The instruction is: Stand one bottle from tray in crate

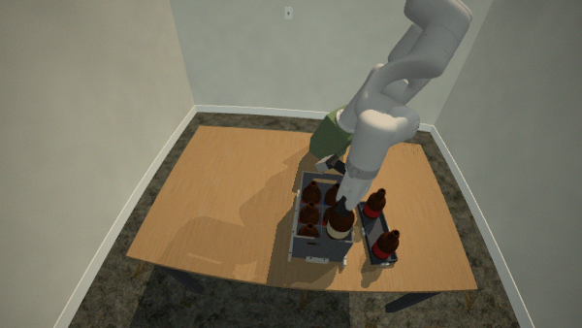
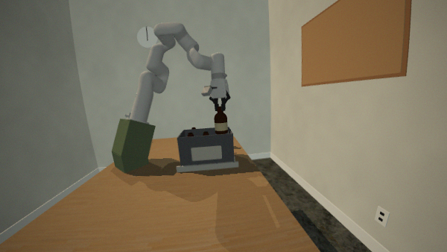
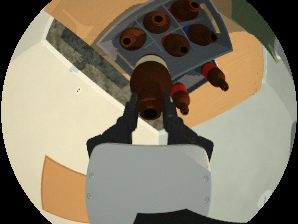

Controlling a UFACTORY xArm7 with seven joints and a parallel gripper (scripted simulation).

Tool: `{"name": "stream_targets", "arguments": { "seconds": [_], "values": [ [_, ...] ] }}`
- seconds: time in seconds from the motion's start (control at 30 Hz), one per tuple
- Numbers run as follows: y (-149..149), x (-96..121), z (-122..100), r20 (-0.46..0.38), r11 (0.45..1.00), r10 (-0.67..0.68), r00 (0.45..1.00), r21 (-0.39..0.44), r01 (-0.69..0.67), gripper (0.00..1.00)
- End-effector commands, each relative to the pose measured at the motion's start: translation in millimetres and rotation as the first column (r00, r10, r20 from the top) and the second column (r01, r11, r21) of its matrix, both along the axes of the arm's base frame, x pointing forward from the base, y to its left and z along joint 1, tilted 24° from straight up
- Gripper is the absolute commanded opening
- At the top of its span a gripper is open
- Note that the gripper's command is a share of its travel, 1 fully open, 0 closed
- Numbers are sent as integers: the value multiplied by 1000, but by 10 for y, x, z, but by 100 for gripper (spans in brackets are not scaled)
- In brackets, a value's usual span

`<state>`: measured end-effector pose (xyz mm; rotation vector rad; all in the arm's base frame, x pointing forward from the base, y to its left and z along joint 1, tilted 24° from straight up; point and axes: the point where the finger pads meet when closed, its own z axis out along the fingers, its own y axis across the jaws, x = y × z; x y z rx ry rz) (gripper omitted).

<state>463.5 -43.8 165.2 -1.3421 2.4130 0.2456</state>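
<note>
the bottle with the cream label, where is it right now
In the exterior view the bottle with the cream label hangs by its neck in the jaws, partly lowered into the crate at its corner nearest the tray.

My matt white arm [image 1: 383, 141] reaches over a smooth wood-grain table [image 1: 218, 194]; brown glassy bottle [image 2: 220, 121] with pale paper-like label, dull grey crate [image 2: 205, 150], rough speckled floor [image 1: 233, 306].

Brown bottle [image 2: 220, 121] hangs upright over the grey crate's [image 2: 205, 150] last open cell, two red-labelled bottles [image 1: 374, 204] on the tray [image 1: 372, 227].
</note>
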Motion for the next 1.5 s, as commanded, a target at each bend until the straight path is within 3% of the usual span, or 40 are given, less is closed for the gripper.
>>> {"name": "stream_targets", "arguments": {
  "seconds": [0.0, 1.47],
  "values": [
    [-11, 11, 14, 4, 1000, -2, 1000, -1, 2, 0],
    [102, 95, -306, 4, 1000, -2, 1000, -1, 2, 0]
  ]
}}
